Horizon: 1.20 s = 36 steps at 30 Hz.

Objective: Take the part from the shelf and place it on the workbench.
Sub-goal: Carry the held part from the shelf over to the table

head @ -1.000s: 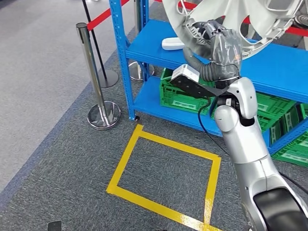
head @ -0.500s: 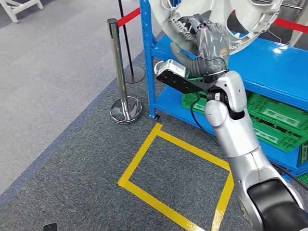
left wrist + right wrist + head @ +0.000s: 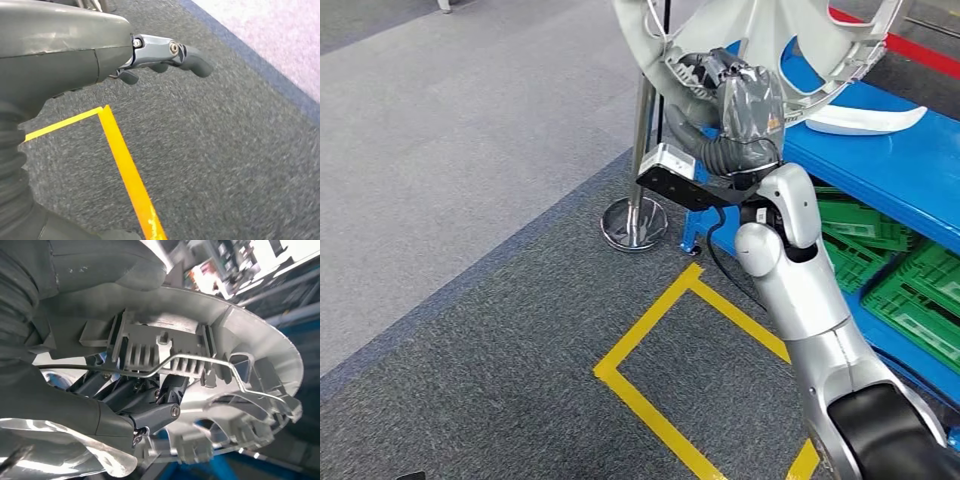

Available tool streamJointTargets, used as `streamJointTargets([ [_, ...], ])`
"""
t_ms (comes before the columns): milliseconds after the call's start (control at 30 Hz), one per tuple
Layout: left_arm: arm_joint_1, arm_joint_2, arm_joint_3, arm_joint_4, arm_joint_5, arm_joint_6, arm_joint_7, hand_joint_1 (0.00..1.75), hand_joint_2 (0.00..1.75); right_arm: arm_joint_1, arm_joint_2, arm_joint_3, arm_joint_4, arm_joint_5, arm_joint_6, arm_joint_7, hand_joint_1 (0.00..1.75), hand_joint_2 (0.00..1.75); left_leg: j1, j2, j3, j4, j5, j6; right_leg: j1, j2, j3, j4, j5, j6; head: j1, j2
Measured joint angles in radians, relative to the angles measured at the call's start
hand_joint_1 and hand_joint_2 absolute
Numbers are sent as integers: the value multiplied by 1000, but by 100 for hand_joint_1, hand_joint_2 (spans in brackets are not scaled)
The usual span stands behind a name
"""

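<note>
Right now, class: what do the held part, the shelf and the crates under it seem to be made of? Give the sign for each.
Part: looks like moulded plastic with a silver finish, going by its ribs and clips, plus a thin metal wire.
Shelf: likely painted steel, glossy blue.
Crates: green plastic, latticed walls.
The right hand holds the part.

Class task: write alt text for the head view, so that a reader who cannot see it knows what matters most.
The robot's right hand holds a large silver-white wheel-cover part raised in front of a blue shelf. Green crates sit on the shelf's lower level. On the grey carpet are a yellow tape outline and a chrome stanchion.
</note>
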Motion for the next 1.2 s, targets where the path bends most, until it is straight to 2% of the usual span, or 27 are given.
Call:
streamJointTargets([
  [33,0,-4,5,-3,4,0,-4,0,175,8,-3,0,0,0,-1,-1,175,175,0,-15,0,2,0,0,0,2,-19,22,7,1,0,0],
  [67,0,-7,9,-4,10,-11,-7,0,175,15,-6,0,0,-1,-2,-1,175,175,1,-31,0,4,-1,0,0,4,-20,6,33,2,1,0],
  [100,-1,-8,12,-3,14,-30,-10,0,175,19,-8,-2,0,-2,-3,-1,175,175,3,-47,1,7,-2,-1,-1,9,-2,-48,74,2,1,0],
  [167,-3,-8,17,-3,21,-85,-23,0,175,26,-12,-6,-2,-3,-6,-1,175,175,5,-75,-5,16,-4,-7,-10,54,52,-179,136,2,1,0],
  [200,-5,-7,18,-3,23,-110,-31,0,175,31,-15,-8,-3,-2,-9,-1,175,175,6,-87,-11,20,-3,-12,-13,77,71,-220,149,1,1,0],
  [233,-6,-6,19,-3,24,-126,-37,0,175,37,-17,-9,-5,-1,-11,-2,175,175,8,-98,-17,22,-1,-18,-14,92,80,-236,148,-1,1,0],
  [300,-8,-5,20,-3,28,-130,-39,0,175,47,-18,-12,-10,3,-16,-4,175,175,11,-120,-27,22,5,-30,-13,77,83,-239,149,-10,2,0],
  [333,-9,-5,21,-2,30,-123,-38,0,175,50,-18,-14,-12,4,-18,-4,175,175,9,-114,-29,25,2,-35,-14,64,87,-242,150,-17,1,0],
  [367,-11,-6,22,-2,31,-118,-36,0,175,51,-18,-16,-13,4,-19,-4,175,175,6,-92,-38,44,-10,-41,-16,50,91,-246,151,-23,-3,0],
  [433,-17,-7,22,-1,30,-114,-36,0,175,51,-18,-22,-16,4,-19,-3,175,175,6,-25,-78,135,-59,-52,-15,23,97,-250,150,-34,-12,0],
  [467,-22,-7,22,-1,29,-112,-35,0,175,50,-18,-24,-17,4,-19,-3,175,175,9,-2,-108,202,-89,-57,-13,8,99,-251,149,-36,-15,0],
  [500,-25,-7,22,-1,27,-110,-33,0,175,50,-18,-25,-17,5,-19,-4,175,175,14,7,-134,258,-109,-60,-12,-6,100,-251,148,-38,-15,0],
  [533,-26,-8,22,-1,26,-107,-30,0,175,49,-18,-26,-17,5,-19,-6,175,175,17,11,-147,289,-114,-62,-10,-20,101,-251,146,-38,-15,0],
  [567,-27,-8,22,-1,25,-103,-27,0,175,49,-18,-25,-18,5,-19,-8,175,175,19,13,-144,285,-103,-62,-9,-33,103,-251,144,-38,-16,0],
  [600,-27,-8,22,-1,24,-100,-25,0,175,48,-18,-25,-19,5,-19,-9,175,175,19,17,-119,241,-75,-60,-9,-46,107,-251,141,-37,-16,0],
  [667,-27,-8,22,-1,21,-93,-21,0,175,45,-18,-29,-22,4,-19,-9,175,175,8,57,-46,104,-22,-50,-6,-71,116,-252,134,-31,-16,0],
  [733,-27,-7,22,-1,16,-87,-16,0,175,44,-21,-35,-25,2,-20,-8,175,175,-6,91,-6,24,-6,-37,-2,-93,121,-254,129,-23,-15,0],
  [767,-26,-6,22,-1,10,-85,-12,0,175,45,-23,-37,-26,0,-21,-9,175,175,-12,91,-5,19,-9,-32,0,-103,123,-256,127,-18,-15,0],
  [833,-19,-3,18,-1,-11,-83,1,0,175,49,-25,-42,-30,-4,-22,-10,175,175,-10,68,-3,11,-7,-21,-1,-114,129,-261,121,-8,-15,0],
  [900,-12,0,8,-1,-39,-91,18,0,175,56,-32,-50,-37,-8,-26,-10,175,175,-4,46,5,-1,-3,-9,-5,-69,115,-228,93,-2,-11,0],
  [967,-9,3,-6,-1,-66,-118,34,0,175,69,-45,-57,-42,-7,-31,-10,175,175,1,22,9,-5,-1,0,-7,-11,56,-113,41,-1,-6,0],
  [1000,-7,6,-14,-1,-78,-135,39,0,175,79,-51,-60,-44,-5,-33,-10,175,175,1,9,9,-5,-1,3,-6,-1,16,-43,18,1,-3,0],
  [1033,-3,8,-22,0,-89,-151,45,0,175,91,-58,-63,-46,-2,-36,-11,175,175,1,-6,9,-4,-1,4,-6,2,-18,9,8,2,-3,0],
  [1067,1,11,-30,0,-100,-164,51,0,175,102,-64,-68,-50,0,-38,-12,175,175,2,-21,9,-2,-2,4,-6,3,-38,30,17,3,-2,0],
  [1100,6,14,-38,0,-110,-172,57,0,175,111,-69,-72,-55,2,-40,-12,175,175,3,-36,9,0,-3,3,-7,4,-37,8,45,3,-2,0],
  [1133,11,17,-46,0,-120,-178,64,0,175,119,-75,-78,-61,2,-42,-11,175,175,4,-51,10,3,-6,1,-8,11,-19,-49,87,3,-2,0],
  [1200,18,27,-63,0,-141,-187,76,0,175,133,-88,-91,-73,3,-44,-11,175,175,7,-80,7,14,-12,-8,-15,51,39,-181,150,4,-3,0],
])
